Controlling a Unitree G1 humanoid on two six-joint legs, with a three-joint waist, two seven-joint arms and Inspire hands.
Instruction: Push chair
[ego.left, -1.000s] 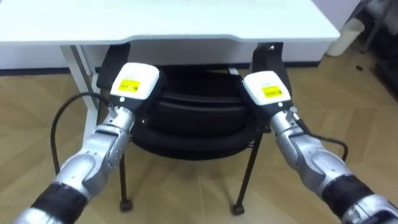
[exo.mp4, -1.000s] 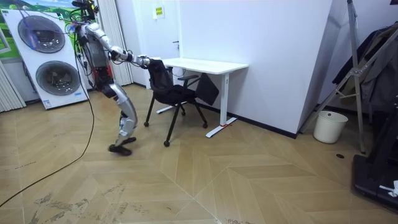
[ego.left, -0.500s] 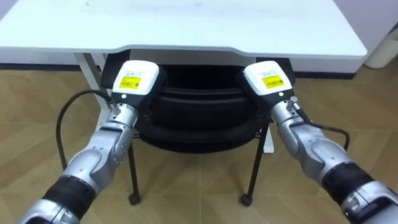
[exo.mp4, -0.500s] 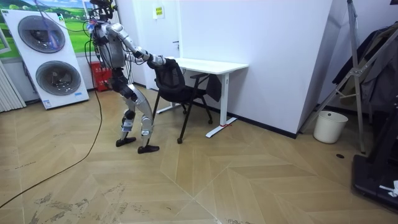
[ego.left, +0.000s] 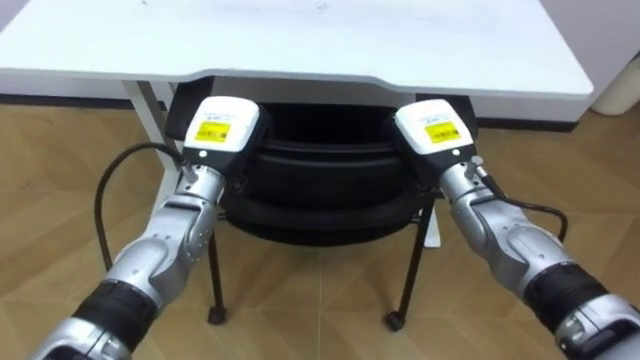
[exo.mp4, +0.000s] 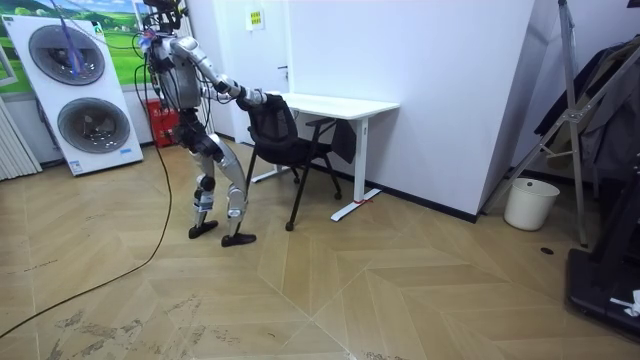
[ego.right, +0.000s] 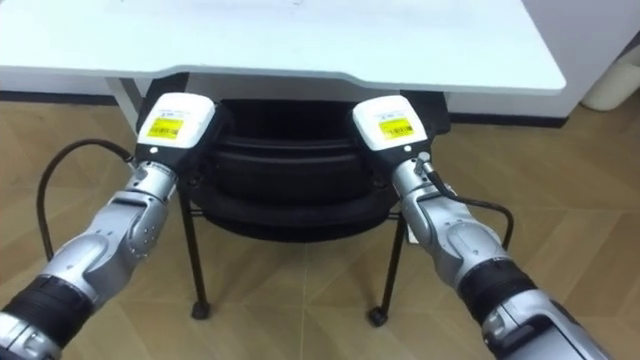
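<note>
Fingers: can't tell on either hand, they're hidden past the chair back, so grip vs flat push is unknown. Left hand (ego.left: 222, 128) and right hand (ego.left: 433, 128) sit on the two upper corners of the black chair (ego.left: 320, 190), backs of the hands toward the head camera. Chair looks like a light one: thin dark metal legs, stiff frame, padded or mesh back with some give. Small round feet, can't tell if they roll. My read is it slides easily on the wood floor (ego.left: 300, 310) but could tip forward if pushed high and hard, so the top corners of the backrest are the right hold, both sides loaded evenly to keep it straight. Orientation: backrest faces the robot, seat points away under the white desk (ego.left: 300, 40), front of the seat in shadow below the top. Backrest's long axis runs left-right, roughly parallel to the desk's front edge. Chair sits between the desk's legs, roughly centred. In the room view the robot stands leaning in, arms stretched to the chair, stacked washing machines (exo.mp4: 75, 90) behind it, white bin (exo.mp4: 527, 203) well apart on the room view's right.
</note>
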